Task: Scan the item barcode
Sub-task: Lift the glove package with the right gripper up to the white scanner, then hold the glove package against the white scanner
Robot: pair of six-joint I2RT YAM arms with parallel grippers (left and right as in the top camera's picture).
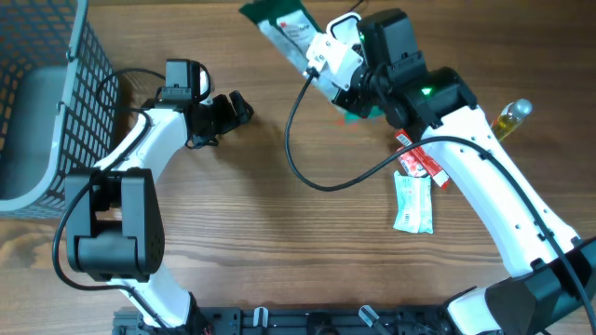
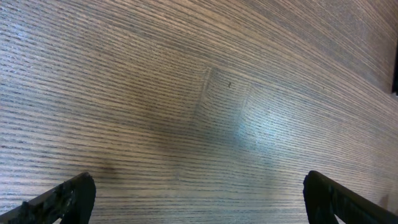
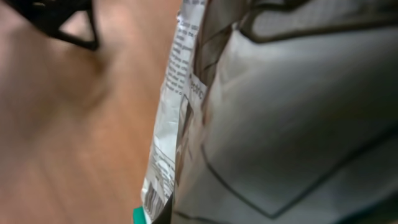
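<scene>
- The right hand (image 1: 358,93) is pressed together, seemingly pinching the green packet (image 1: 284,28) over the bench's (image 1: 279,242) far edge.
- The left hand (image 1: 228,112) is spread and empty.
- No scanner shows, so the scanning itself seems still to do.

So the whole backdrop is one brown wood-grain table (image 1: 279,233), with the grain running mostly side to side in the overhead view. No walls, floor or windows show in any view. The left wrist view shows the streaky laminate up close, with a faint rectangular seam (image 2: 227,93) in it and a soft whitish patch of light glare (image 2: 267,127) just beside that. A grey-blue plastic basket with slotted sides sits at the far left edge. A black rail (image 1: 307,321) runs along the near edge. Lighting looks even, and the shadows are soft.
</scene>
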